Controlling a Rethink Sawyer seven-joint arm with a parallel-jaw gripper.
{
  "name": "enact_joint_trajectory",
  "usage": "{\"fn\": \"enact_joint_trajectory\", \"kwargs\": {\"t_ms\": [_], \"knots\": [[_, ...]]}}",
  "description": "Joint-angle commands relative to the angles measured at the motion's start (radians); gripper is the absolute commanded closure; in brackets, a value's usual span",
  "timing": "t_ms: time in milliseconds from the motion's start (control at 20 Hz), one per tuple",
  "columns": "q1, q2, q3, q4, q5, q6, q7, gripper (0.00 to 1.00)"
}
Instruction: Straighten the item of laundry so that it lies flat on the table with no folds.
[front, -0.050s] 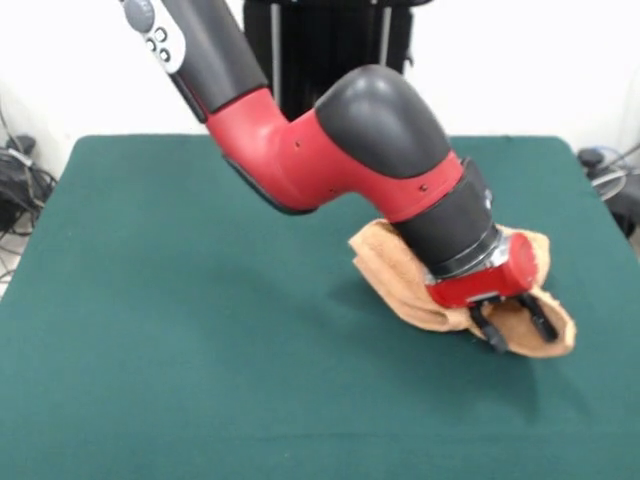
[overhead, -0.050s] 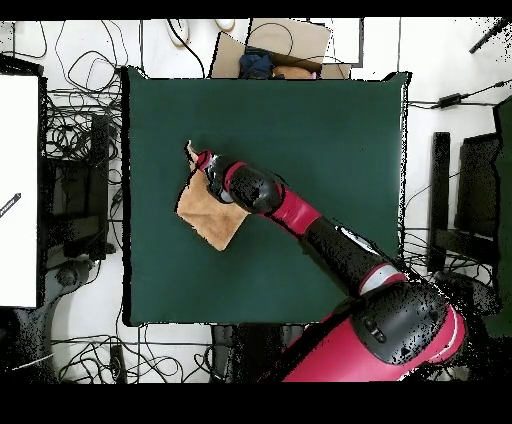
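So the towel (front, -0.050s: 400, 275) is an orange-tan terry thing, still bunched up with soft folds, not flat at all. From overhead it reads as a lopsided diamond, long axis running diagonally from a thin pointed corner at the upper left down to a broader corner at the lower right. It sits on the green table (front, -0.050s: 180, 330), left of center in the overhead view. The gripper (front, -0.050s: 512, 326) is down right on one end of it, black fingers (front, -0.050s: 490, 330) spread apart and touching the cloth, not pinched together.
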Motion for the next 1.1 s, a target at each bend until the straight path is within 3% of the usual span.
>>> {"fn": "enact_joint_trajectory", "kwargs": {"t_ms": [50, 1100], "knots": [[0.037, -0.028, 0.033, 0.059, -0.010, 0.065, 0.103, 0.00], [0.094, -0.172, -0.006, 0.117, 0.061, 0.073, 0.183, 0.00]]}}
